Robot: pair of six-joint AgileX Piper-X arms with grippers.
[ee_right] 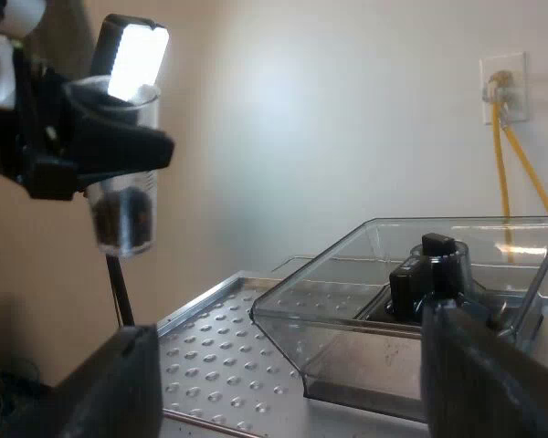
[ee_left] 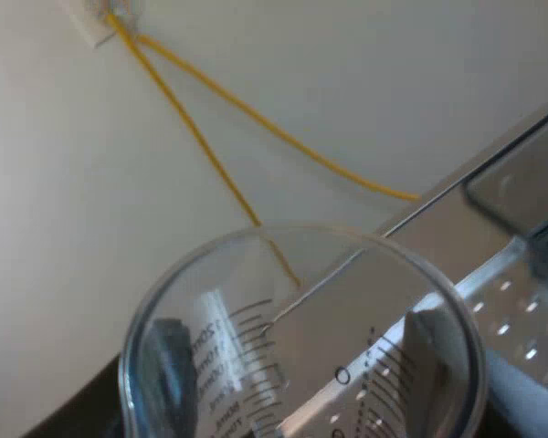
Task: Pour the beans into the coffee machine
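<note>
**Left wrist view.**
- The measuring glass (ee_left: pixel 301 338) sits close under the camera with its round rim toward the lens. Printed scale marks show on its wall.
- The left gripper (ee_left: pixel 292 365) is pinching the glass. One dark finger (ee_left: pixel 169 365) shows through the glass wall on one side, and a paler shape presses on the opposite side.
- Beyond the glass is the steel edge of the espresso machine (ee_left: pixel 457 228), with its dimpled top plate (ee_left: pixel 521 338) next to it.
- Two yellow cables (ee_left: pixel 210 155) cross the pale wall (ee_left: pixel 347 73) and meet at a wall socket (ee_left: pixel 96 23).

**Right wrist view.**
- The right gripper (ee_right: pixel 288 333) has its two black fingers (ee_right: pixel 119 388) spread wide, with nothing between them.
- Past the fingers is the machine's dimpled top plate (ee_right: pixel 210 347). The clear bean hopper (ee_right: pixel 347 301) stands on it, with a dark knob (ee_right: pixel 429 269) inside.
- The left gripper (ee_right: pixel 82 137) is farther off, wrapped around the measuring glass (ee_right: pixel 123 196).
- The glass is upright and held higher than the hopper's rim. It is out past the edge of the dimpled plate, well apart from the hopper.
- The beans (ee_right: pixel 123 219) are a dark mass in the bottom of the glass.
- The yellow cables (ee_right: pixel 502 164) hang from the wall socket (ee_right: pixel 502 87) on the wall behind the hopper.
</note>
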